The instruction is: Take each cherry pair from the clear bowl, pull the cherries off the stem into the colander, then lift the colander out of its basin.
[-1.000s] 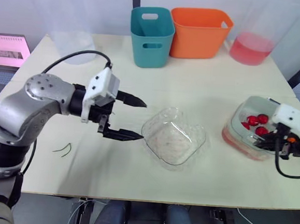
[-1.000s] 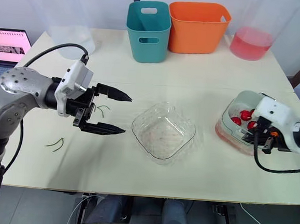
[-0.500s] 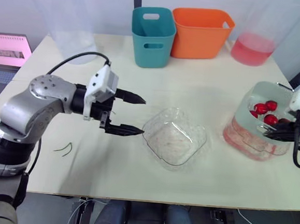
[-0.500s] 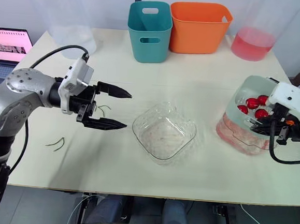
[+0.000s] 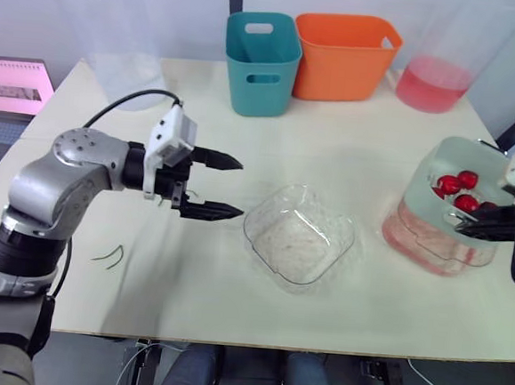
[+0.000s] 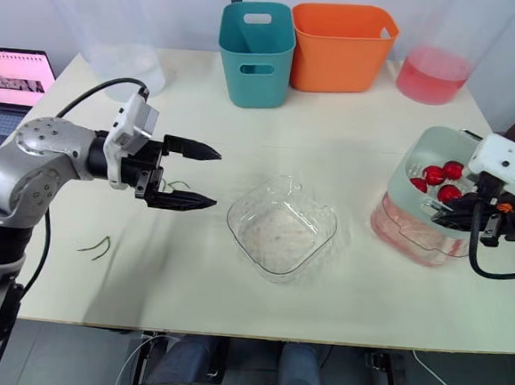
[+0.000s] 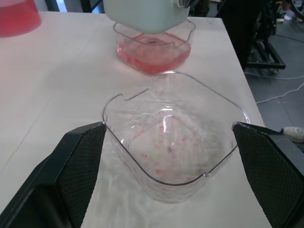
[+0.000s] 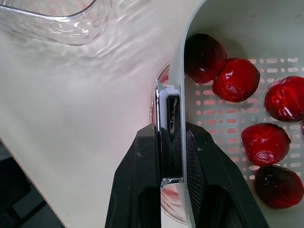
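right gripper (image 8: 170, 133) clenched on the colander (image 6: 419, 152) rim, right of the bowl (image 6: 281, 234). colander rides high over its basin (image 6: 397, 232), cherries (image 6: 434, 176) inside. left gripper (image 6: 216, 178) spread wide and empty, just left of the bowl.

risk, as i read it: a one-sided pinch on a thin rim. the load could swing the colander, slip the grip or tip cherries out.

vs a second ago: colander sat down in the basin; now raised. left gripper much as it was.
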